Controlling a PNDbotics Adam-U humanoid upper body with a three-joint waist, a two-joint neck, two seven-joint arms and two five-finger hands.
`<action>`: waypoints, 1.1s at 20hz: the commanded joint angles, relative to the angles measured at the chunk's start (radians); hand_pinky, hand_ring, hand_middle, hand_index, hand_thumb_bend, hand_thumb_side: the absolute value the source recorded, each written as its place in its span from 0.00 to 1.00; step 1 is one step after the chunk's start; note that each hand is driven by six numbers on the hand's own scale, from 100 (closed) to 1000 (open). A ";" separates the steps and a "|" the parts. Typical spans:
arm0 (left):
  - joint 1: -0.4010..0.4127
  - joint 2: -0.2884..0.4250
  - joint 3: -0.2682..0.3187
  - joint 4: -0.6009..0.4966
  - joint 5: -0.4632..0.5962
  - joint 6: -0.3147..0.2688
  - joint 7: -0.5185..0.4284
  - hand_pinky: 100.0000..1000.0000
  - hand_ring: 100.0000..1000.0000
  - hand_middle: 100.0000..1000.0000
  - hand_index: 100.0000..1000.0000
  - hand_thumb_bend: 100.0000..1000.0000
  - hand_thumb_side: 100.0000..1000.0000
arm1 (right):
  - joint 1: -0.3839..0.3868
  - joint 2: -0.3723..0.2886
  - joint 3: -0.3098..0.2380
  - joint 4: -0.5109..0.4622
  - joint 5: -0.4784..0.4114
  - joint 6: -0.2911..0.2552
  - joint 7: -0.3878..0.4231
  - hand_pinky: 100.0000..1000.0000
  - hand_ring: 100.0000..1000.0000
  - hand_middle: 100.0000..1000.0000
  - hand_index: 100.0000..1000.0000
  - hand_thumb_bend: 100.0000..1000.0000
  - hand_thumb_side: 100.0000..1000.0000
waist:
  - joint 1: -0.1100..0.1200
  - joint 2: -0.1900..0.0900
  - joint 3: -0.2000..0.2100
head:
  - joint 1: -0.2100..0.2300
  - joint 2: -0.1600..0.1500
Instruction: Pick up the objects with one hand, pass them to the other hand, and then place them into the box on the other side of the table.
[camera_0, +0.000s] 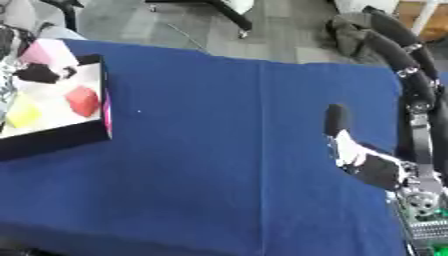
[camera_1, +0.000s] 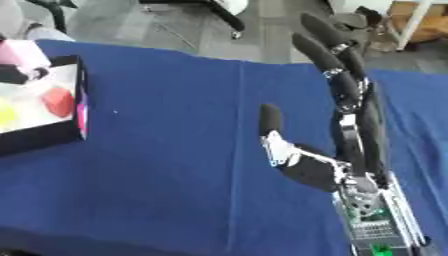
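Observation:
At the table's left edge stands a black-walled box (camera_0: 52, 140) with a white floor. Inside it lie a red block (camera_0: 83, 101), a yellow thing (camera_0: 24, 114) and, at the far end, a pink block (camera_0: 48, 52). A black shape (camera_0: 39, 74) reaches over the box from the left edge. It looks like part of my left hand, and some of its silvery metal shows too. My right hand (camera_1: 311, 172) stands on the right side of the blue table (camera_0: 219, 150), open, fingers (camera_1: 328, 60) straight and pointing away from me, holding nothing.
Beyond the table's far edge lies grey floor with the legs of a chair (camera_0: 232, 15) on it. A wooden shelf (camera_1: 420, 25) stands at the far right. A dark bundle (camera_0: 350, 35) lies on the floor behind my right arm.

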 joint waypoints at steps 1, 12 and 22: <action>-0.022 0.018 0.021 0.029 -0.058 -0.011 -0.084 0.74 0.71 0.60 0.65 0.87 0.55 | -0.008 -0.010 -0.001 -0.014 -0.007 -0.001 0.006 0.95 0.93 0.91 0.90 0.04 0.52 | 0.005 -0.016 0.001 | -0.011 -0.014; 0.098 0.092 0.093 -0.280 0.004 -0.047 -0.191 0.84 0.89 0.87 0.88 1.00 0.74 | 0.005 -0.021 -0.026 0.003 -0.011 0.021 0.004 0.90 0.89 0.87 0.88 0.01 0.54 | 0.007 -0.018 0.006 | -0.032 -0.010; 0.380 -0.014 0.185 -0.872 0.516 -0.098 0.215 0.80 0.85 0.78 0.79 0.67 0.70 | 0.081 -0.231 -0.217 -0.017 -0.066 0.141 -0.157 0.82 0.84 0.85 0.86 0.00 0.55 | 0.007 -0.083 -0.062 | -0.092 0.026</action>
